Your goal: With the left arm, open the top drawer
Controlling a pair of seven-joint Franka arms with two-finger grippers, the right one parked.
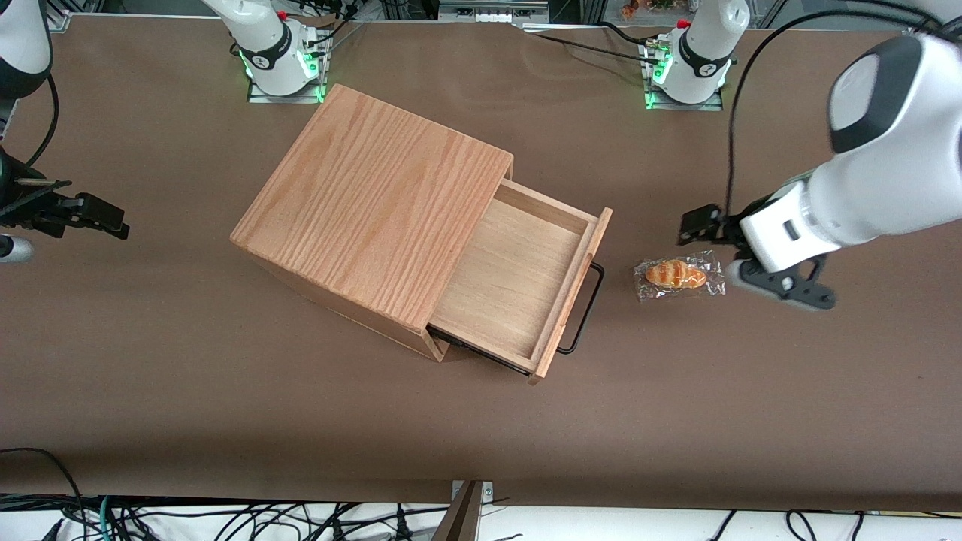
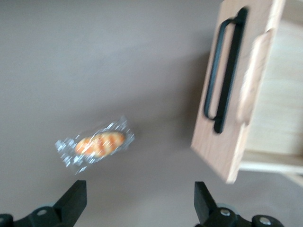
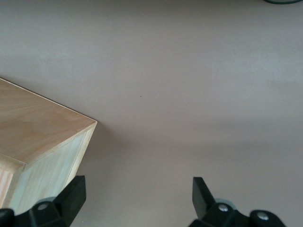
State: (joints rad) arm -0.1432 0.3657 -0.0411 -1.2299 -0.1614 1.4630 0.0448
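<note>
The top drawer (image 1: pixel 575 300) stands pulled well out of the oak-grain box (image 1: pixel 376 210), its pale bare floor showing. Its thin black wire handle (image 1: pixel 588 306) sticks out from the front panel. The left arm (image 1: pixel 864 188) hangs over the table toward the working arm's end. Its gripper (image 1: pixel 740 255) is in front of the drawer, apart from the handle, with a wrapped bread roll (image 1: pixel 679 276) lying between them. In the left wrist view the gripper (image 2: pixel 139 203) is open and holds nothing, its two fingertips (image 2: pixel 75 196) wide apart above bare table, with the drawer front (image 2: pixel 227 137) and handle (image 2: pixel 225 71) ahead.
The roll in clear crinkled wrap (image 2: pixel 97 144) lies on the brown table in front of the drawer. Both arm bases (image 1: pixel 691 60) stand at the table edge farthest from the front camera. The box corner (image 3: pixel 38 137) shows in the right wrist view.
</note>
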